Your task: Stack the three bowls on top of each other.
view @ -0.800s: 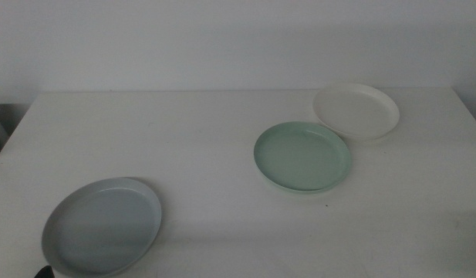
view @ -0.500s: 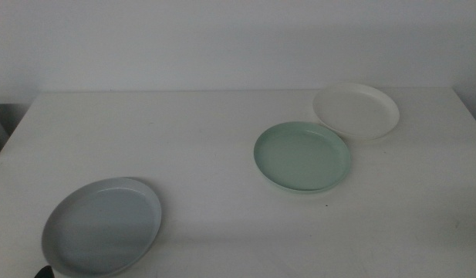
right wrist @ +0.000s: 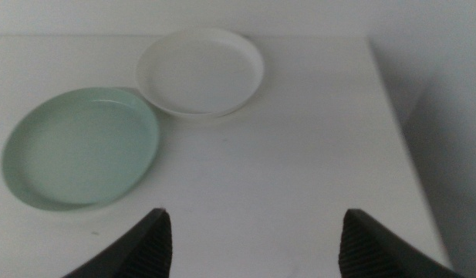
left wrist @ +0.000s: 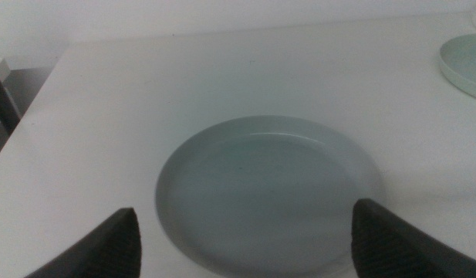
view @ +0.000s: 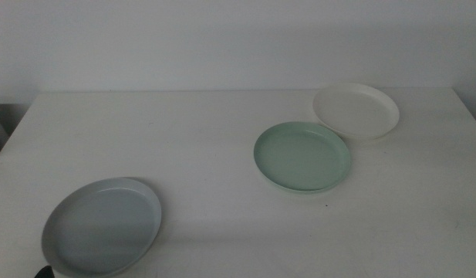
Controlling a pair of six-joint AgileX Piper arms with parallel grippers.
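The pale grey-blue bowl [view: 102, 225] lies at the table's front left. The mint green bowl [view: 302, 156] lies right of centre, and the white bowl [view: 356, 111] lies just behind it to the right, rims close together. My left gripper [left wrist: 249, 235] is open, its jaws wide apart on either side of the grey-blue bowl [left wrist: 268, 189], above its near rim. A dark bit of it shows at the middle view's bottom edge [view: 42, 272]. My right gripper [right wrist: 253, 239] is open, held back from the green bowl [right wrist: 79, 158] and the white bowl [right wrist: 200, 71]; it is out of the middle view.
The white table [view: 214, 139] runs to a pale wall at the back. Its right edge [right wrist: 396, 123] drops off beside the white bowl. A dark object [left wrist: 2, 96] stands off the table's left edge.
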